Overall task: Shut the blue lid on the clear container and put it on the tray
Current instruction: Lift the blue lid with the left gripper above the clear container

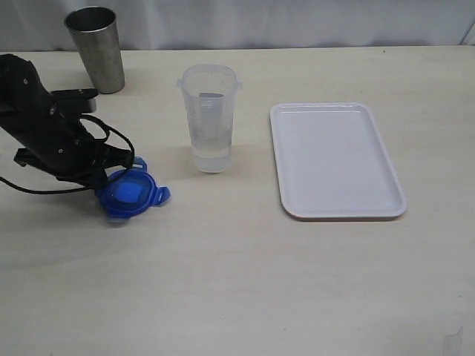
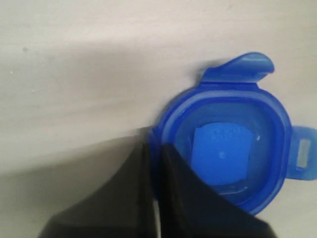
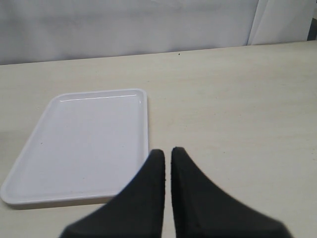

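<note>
Pickup step: left gripper [image 2: 154, 148] jaws pinched the blue lid [image 2: 223, 148] by its rim; right gripper [image 3: 167, 154] jaws pressed together, empty. Next, judged: lift lid squarely onto clear container [image 1: 210, 126].

It looked like a robotics lab bench. A cabled black robot arm [image 1: 44, 126] at the frame's left reached over a bare pale tabletop [image 1: 237, 282], with a plain white curtain [image 1: 297, 22] along the top.
</note>
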